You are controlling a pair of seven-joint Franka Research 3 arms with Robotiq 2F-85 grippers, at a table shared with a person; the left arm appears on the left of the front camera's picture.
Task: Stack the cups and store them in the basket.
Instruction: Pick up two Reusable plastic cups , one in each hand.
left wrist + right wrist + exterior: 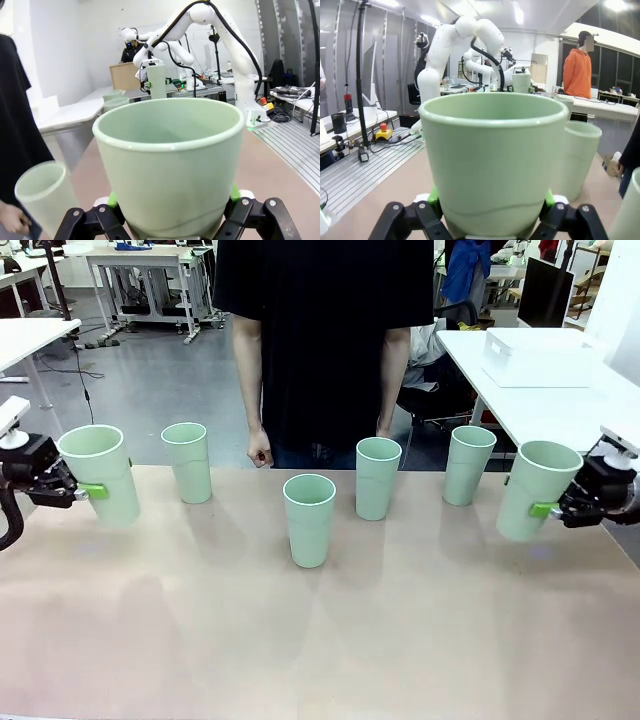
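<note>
Front view puts the left gripper [95, 490] at the table's left edge, clamped on the leftmost cup [100, 472] about halfway down its wall. That cup leans with its mouth toward the arm. In the left wrist view the same gripper [172, 212] has a green pad pressed on each side of the cup [170, 160], whose open mouth faces the camera. At the opposite edge the right gripper [540, 508] grips the rightmost cup [537, 490] in the same way, and it also tilts toward its own arm. The right wrist view shows this gripper [491, 212] with both pads tight against the cup [490, 160]. Both held cups are clear of the tabletop. Between them four more cups stand upright and apart on the tan table [320, 640]: the second cup [188, 462] near the far edge, the middle cup [309, 520] closest to the robot, the fourth cup [377, 478] just beside and behind it, and the fifth cup [469, 465] farther right. A person in a black shirt stands at the far side, one hand [260, 452] loosely clenched just above the table edge. The white basket [535, 358] sits on a white side table [560, 405] at far right, well apart from the cups.
</note>
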